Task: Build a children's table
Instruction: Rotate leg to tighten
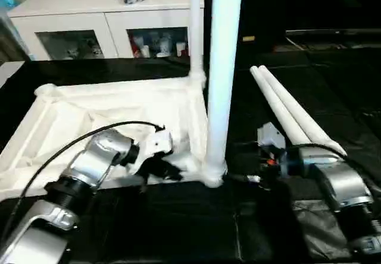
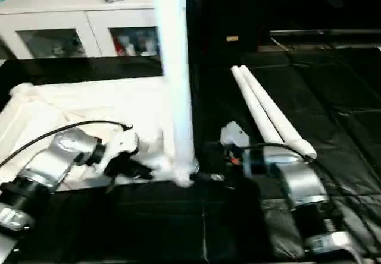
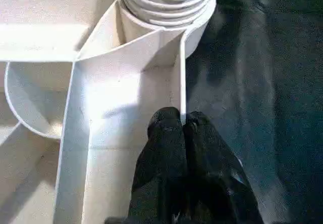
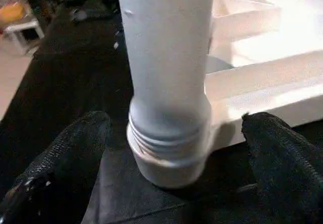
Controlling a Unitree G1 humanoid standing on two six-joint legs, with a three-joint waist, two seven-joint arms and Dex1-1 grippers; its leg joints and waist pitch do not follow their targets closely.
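The children's table top (image 1: 89,109) lies upside down on the black mat, ribs facing up. One white leg (image 1: 221,85) stands upright in the near right corner socket (image 1: 213,173). A second leg (image 1: 195,32) stands at the far right corner. Two loose legs (image 1: 294,115) lie side by side on the mat to the right. My left gripper (image 3: 182,125) is shut on a thin rib of the top, just beside the near socket. My right gripper (image 4: 174,133) is open, one finger (image 4: 75,148) on each side of the standing leg's threaded base, not touching it.
A white cabinet (image 1: 107,32) with glass doors stands behind the mat. A black cable (image 1: 71,142) loops over my left forearm. My right forearm (image 1: 339,184) lies over the mat close to the loose legs' near ends.
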